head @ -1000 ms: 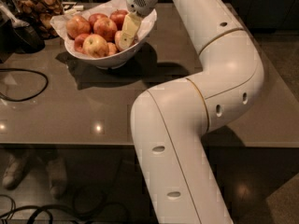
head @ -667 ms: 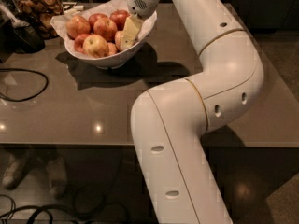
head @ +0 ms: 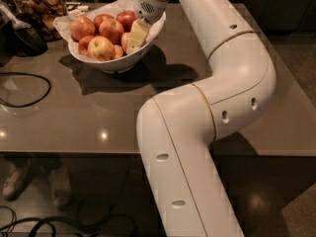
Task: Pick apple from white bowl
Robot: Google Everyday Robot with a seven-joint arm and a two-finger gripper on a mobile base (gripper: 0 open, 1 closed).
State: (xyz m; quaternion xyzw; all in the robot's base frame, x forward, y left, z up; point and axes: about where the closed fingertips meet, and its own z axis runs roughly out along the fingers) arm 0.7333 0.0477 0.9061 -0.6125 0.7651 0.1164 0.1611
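Note:
The white bowl [head: 148, 39] lined with crinkled white paper stands at the back left of the grey table [head: 98, 112] and holds several apples. My gripper [head: 136, 37] reaches down from the long white arm [head: 232, 83] into the right side of the bowl. It sits right against a pale orange-red apple [head: 124, 40] that it partly hides. An apple with a yellow-green patch [head: 101, 48] lies at the bowl's front. Deep-red apples [head: 127, 19] lie at the back.
A dark jar of brown snacks [head: 37, 9] and a black object [head: 22, 36] stand left of the bowl. A black cable [head: 29, 90] loops on the table's left part. The table's front edge [head: 74, 153] runs across the view, with the floor below.

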